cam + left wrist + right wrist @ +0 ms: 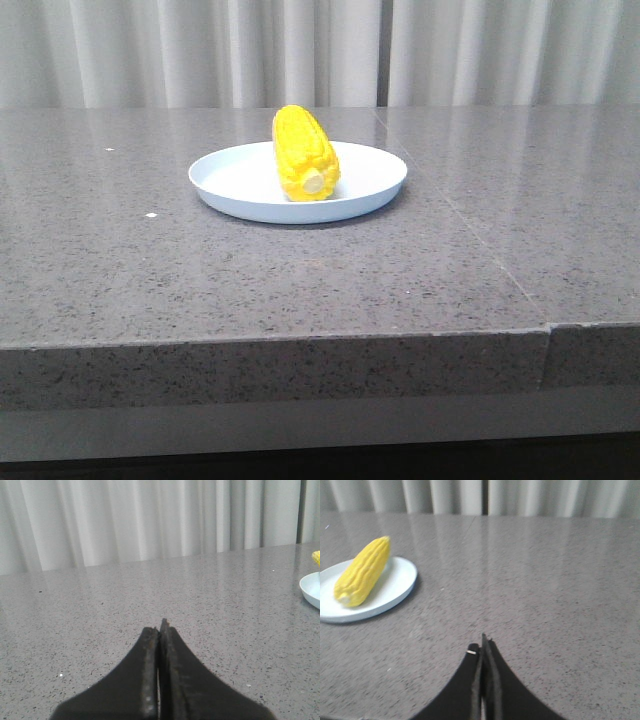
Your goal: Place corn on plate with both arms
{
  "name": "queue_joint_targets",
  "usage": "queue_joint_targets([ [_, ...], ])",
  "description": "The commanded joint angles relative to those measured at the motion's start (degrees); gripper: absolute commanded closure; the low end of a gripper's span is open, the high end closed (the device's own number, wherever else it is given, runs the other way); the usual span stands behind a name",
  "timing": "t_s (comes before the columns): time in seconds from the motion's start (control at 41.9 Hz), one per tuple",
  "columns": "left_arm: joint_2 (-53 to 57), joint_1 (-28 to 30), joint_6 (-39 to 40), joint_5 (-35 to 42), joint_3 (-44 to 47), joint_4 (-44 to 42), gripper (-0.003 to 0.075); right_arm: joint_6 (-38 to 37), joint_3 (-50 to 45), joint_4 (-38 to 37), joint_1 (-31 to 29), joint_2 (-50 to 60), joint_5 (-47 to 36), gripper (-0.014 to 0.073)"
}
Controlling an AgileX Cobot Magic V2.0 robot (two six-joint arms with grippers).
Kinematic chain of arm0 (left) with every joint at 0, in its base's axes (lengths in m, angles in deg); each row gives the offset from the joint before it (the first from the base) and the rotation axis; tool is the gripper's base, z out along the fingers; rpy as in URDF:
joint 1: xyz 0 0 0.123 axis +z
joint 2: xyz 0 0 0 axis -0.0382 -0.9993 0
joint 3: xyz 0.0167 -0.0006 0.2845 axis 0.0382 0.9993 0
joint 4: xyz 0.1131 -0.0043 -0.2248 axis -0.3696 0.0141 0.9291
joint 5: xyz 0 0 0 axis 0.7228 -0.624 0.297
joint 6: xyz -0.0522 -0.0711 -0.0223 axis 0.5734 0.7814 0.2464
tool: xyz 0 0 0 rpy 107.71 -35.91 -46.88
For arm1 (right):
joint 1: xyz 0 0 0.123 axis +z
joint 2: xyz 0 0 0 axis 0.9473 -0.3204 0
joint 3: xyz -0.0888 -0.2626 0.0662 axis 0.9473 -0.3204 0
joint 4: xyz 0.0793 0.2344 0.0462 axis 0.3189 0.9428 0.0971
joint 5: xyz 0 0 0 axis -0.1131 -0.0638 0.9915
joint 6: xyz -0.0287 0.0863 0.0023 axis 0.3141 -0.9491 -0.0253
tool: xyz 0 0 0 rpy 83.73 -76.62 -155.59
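We see the corn (304, 154) lying on the plate (235, 180) in the middle of the front picture, both our grippers (160, 630) (482, 647) pressed together and empty, so our job looks done.

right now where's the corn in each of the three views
Front view: the corn lies on the plate, upper centre, cream stub toward the camera.
Left wrist view: only a yellow sliver of it shows at the right edge, above a slice of the plate's rim.
Right wrist view: it lies whole on the plate, at the left.
Shared landmark: the pale plate on the grey table.
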State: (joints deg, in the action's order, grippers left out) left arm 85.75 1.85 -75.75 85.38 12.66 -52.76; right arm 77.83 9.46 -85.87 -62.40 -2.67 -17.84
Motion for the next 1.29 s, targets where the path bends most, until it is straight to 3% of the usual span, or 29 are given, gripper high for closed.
queue_joint_targets([
  [0.0,1.17,-0.16,0.43,4.03,0.08,0.52,0.0740,0.38,-3.83,1.32,-3.21,2.40,-12.42,0.0713],
  [0.263,1.17,-0.16,0.43,4.03,0.08,0.52,0.0740,0.38,-16.27,1.75,-5.20,8.51,-25.56,0.0713],
  [1.265,1.17,-0.16,0.43,4.03,0.08,0.52,0.0740,0.38,-16.27,1.75,-6.46,9.69,-24.08,0.0713],
])
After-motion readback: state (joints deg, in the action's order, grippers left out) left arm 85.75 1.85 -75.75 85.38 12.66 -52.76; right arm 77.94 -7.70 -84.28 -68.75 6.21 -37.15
